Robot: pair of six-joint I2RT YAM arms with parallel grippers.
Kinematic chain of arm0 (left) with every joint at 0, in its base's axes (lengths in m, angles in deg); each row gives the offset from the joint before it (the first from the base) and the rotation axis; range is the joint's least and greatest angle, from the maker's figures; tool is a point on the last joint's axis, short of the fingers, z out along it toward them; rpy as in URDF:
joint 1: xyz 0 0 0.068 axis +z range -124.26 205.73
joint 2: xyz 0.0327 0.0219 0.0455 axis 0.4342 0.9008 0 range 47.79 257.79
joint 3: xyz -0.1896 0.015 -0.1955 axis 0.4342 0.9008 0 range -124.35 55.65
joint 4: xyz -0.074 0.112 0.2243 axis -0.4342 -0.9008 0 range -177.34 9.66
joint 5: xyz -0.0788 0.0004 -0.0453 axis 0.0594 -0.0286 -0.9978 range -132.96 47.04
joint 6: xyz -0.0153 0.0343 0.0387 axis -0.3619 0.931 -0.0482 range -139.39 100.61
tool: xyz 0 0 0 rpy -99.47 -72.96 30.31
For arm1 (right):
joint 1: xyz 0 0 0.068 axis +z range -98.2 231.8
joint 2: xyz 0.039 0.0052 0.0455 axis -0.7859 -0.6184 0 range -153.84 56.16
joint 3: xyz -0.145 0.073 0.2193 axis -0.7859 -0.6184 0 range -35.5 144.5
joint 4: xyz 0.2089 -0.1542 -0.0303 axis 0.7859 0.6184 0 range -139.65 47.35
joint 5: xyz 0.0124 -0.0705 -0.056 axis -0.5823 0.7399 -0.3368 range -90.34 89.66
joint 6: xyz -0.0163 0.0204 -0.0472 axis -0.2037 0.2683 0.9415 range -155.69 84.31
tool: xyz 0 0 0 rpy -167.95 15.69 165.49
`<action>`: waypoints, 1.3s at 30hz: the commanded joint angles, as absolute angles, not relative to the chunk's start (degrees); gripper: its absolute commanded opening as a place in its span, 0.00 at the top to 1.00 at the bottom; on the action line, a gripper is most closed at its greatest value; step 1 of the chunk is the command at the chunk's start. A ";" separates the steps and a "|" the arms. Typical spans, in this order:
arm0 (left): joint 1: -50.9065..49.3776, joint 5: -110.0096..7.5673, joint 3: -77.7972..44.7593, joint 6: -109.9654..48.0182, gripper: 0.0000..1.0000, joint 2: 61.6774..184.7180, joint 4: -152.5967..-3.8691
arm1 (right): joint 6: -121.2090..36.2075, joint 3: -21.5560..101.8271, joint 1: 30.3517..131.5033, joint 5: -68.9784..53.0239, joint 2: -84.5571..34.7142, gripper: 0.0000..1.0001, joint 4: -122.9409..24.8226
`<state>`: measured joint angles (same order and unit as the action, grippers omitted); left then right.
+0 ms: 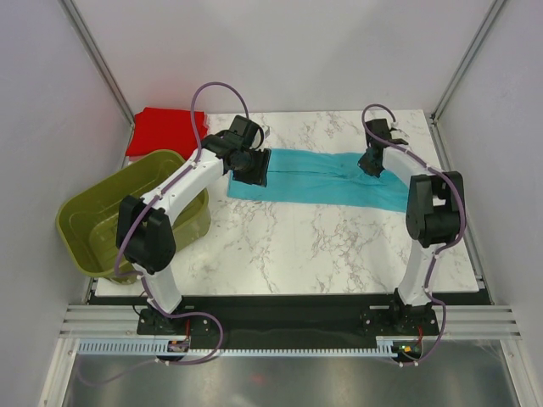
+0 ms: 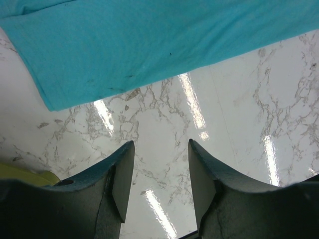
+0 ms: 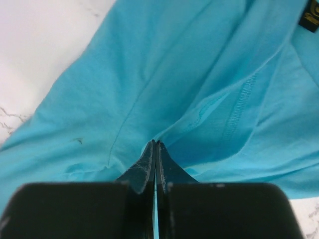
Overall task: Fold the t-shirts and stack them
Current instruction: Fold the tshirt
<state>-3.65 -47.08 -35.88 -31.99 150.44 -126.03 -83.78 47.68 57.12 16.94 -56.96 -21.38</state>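
Turquoise soft cloth t-shirt (image 1: 314,182) is spread across the far half of the white marble table (image 1: 322,246), long axis left to right, neck not made out. A fold is clamped in the right hand (image 3: 155,143). The left hand (image 2: 160,149) is held apart over bare table at the shirt's left end. A red cloth bundle (image 1: 165,131) is set at the table's far left corner.

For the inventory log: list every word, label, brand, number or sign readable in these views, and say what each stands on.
No text here can be read.
Small dark label on the turquoise t-shirt, right wrist view: yellowish print, too blurred to read.
Red t-shirt, green basket, marble table: no writing visible.
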 commanded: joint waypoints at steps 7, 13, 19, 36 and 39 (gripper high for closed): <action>-3.88 -47.44 -36.20 -31.35 0.45 148.69 -124.81 | -67.68 54.76 62.96 24.80 -61.34 0.99 -22.58; -3.88 -47.62 -35.93 -31.43 0.45 148.95 -124.81 | -64.26 57.92 63.14 24.54 -64.42 0.92 -21.62; -3.97 -47.88 -36.02 -31.61 0.45 149.31 -124.72 | -60.91 62.67 63.58 24.62 -66.01 0.94 -21.53; -4.50 -48.58 -36.37 -32.14 0.45 150.45 -124.63 | -62.66 68.47 60.34 22.17 -63.02 0.55 -14.08; -4.50 -50.77 -38.83 -33.01 0.45 152.73 -124.63 | -65.39 69.09 56.20 21.20 -62.67 0.52 -13.01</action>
<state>-4.26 -48.06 -36.14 -32.02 150.92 -126.05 -60.68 66.13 61.32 20.02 -66.84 -16.12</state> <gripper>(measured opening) 0.551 0.458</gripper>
